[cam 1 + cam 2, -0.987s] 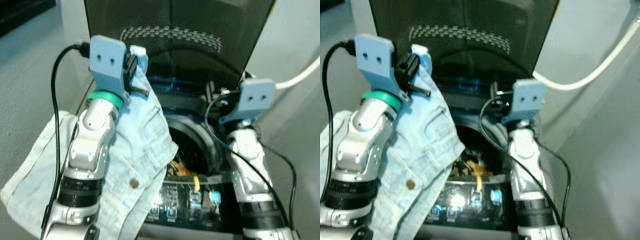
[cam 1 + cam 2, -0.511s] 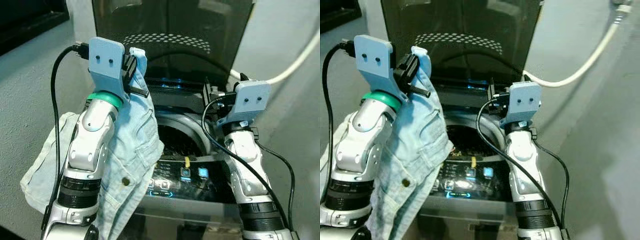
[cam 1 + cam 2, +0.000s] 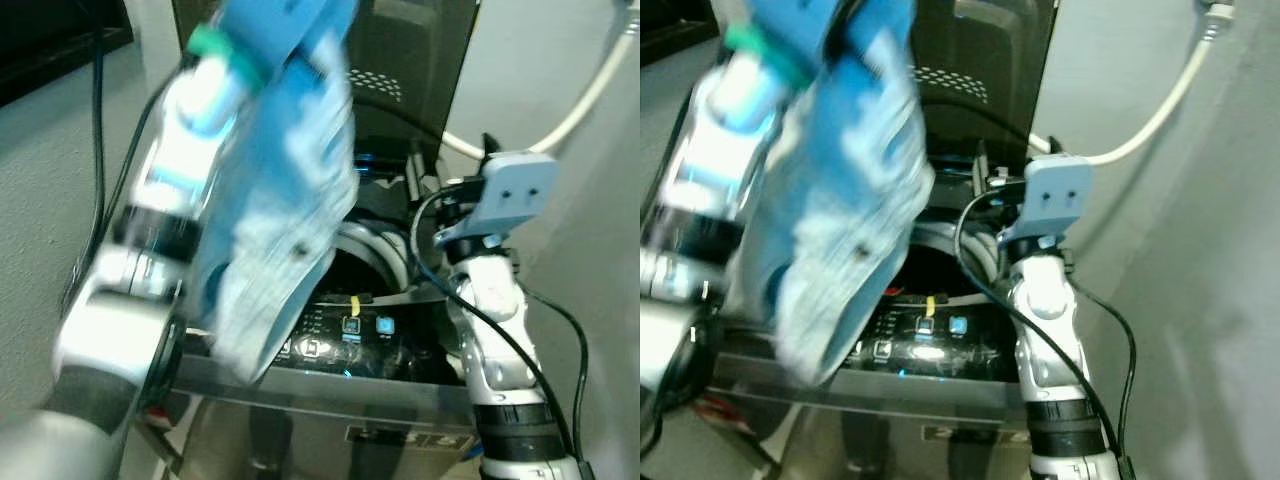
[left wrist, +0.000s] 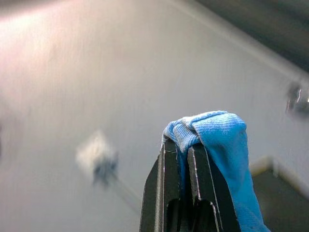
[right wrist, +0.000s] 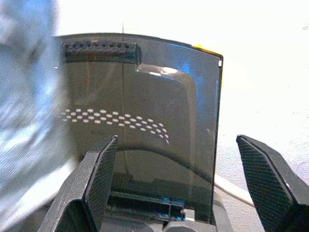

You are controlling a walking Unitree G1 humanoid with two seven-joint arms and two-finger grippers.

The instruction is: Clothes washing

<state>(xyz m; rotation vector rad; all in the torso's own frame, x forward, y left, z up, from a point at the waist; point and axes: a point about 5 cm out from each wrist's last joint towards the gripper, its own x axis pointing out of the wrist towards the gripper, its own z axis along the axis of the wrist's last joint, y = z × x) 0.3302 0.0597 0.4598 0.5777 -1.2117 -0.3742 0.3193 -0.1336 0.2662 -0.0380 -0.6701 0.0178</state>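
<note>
A light blue denim garment [image 3: 285, 190] hangs, motion-blurred, from my raised left arm, above the front left of the washing machine's drum opening [image 3: 372, 262]. In the left wrist view my left gripper [image 4: 186, 145] is shut on a fold of the blue cloth [image 4: 219, 133]. My right gripper [image 5: 176, 140] is open with nothing between its fingers. It is held up at the machine's right side and faces the raised dark lid [image 5: 145, 96].
The lit control panel [image 3: 350, 335] runs along the machine's front edge, with a yellow tag [image 3: 352, 300] above it. A white hose [image 3: 565, 110] crosses the wall at the right. Black cables loop around my right arm [image 3: 490, 320]. A grey wall stands on the left.
My left arm has swung up and to the right, carrying the denim over the drum opening. The view has shifted and shows more of the machine's front. The right gripper stays open.
</note>
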